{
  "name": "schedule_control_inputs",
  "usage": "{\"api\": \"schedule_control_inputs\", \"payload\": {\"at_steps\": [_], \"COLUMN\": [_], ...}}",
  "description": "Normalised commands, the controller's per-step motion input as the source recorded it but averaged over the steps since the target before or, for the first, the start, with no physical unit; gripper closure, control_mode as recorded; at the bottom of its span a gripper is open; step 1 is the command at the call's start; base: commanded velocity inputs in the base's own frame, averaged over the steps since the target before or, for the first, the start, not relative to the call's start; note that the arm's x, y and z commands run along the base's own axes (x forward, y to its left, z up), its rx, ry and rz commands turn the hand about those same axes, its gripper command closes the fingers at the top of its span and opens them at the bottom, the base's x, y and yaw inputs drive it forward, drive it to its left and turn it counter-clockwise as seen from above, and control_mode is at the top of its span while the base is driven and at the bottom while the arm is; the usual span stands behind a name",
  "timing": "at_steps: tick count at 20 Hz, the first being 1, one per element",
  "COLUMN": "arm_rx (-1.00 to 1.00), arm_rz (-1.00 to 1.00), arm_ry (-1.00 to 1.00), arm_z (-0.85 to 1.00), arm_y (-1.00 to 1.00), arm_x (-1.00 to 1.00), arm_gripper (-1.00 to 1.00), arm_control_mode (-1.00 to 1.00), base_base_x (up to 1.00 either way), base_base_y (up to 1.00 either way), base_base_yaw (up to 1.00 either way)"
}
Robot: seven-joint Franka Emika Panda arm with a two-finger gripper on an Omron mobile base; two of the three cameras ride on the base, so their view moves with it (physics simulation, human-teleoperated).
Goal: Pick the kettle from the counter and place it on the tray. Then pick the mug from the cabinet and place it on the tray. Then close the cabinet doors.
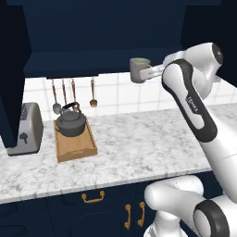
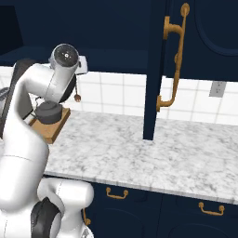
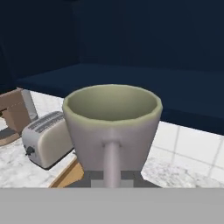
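The cabinet (image 1: 92,37), dark navy, spans the top of the left base view, its doors (image 2: 160,69) hanging open; 1 door stands edge-on over the marbled surface (image 1: 139,148) in the right base view. Below it, far left on the surface, sits a silver toaster (image 1: 25,129), and just right of it the wooden tray (image 1: 76,143) with the kettle (image 1: 70,122) already resting on its far half.

The mug (image 1: 139,69) is up in the air in front of the cabinet's lower edge, well right of the tray and high above the surface. The hand (image 1: 152,71) is clamped on its side handle, fingers together around that thin loop, as the hand view shows with the handle running straight down toward the camera.

The mug looks light, rigid and likely ceramic, so brittle if knocked against the kettle or tray rim. Held by the handle alone, it may swing or twist; a slow, level carry to the tray's near, bare half seems wise.
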Motion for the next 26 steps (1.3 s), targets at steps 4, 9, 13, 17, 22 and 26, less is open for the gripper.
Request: {"api": "schedule_control_inputs", "payload": {"at_steps": [4,9,13,17,22,26], "arm_rx": [0.0,-0.02,0.0,0.0,0.0,0.0], "arm_rz": [0.23,0.12,0.05,0.02,0.0,0.0], "arm_ry": [0.04,0.03,0.08,0.1,0.05,0.0], "arm_z": [-0.44,-0.74,-0.71,-0.73,-0.68,-0.64], "arm_y": [0.51,0.58,0.47,0.47,0.41,0.57], "arm_x": [-0.75,-0.42,-0.1,0.1,0.39,0.23], "arm_gripper": [1.0,1.0,1.0,1.0,1.0,1.0], "arm_control_mode": [-1.0,-1.0,-1.0,-1.0,-1.0,-1.0], "base_base_x": [0.0,0.0,0.0,0.0,0.0,0.0], "base_base_y": [0.0,0.0,0.0,0.0,0.0,0.0], "base_base_yaw": [0.0,0.0,0.0,0.0,0.0,0.0]}}
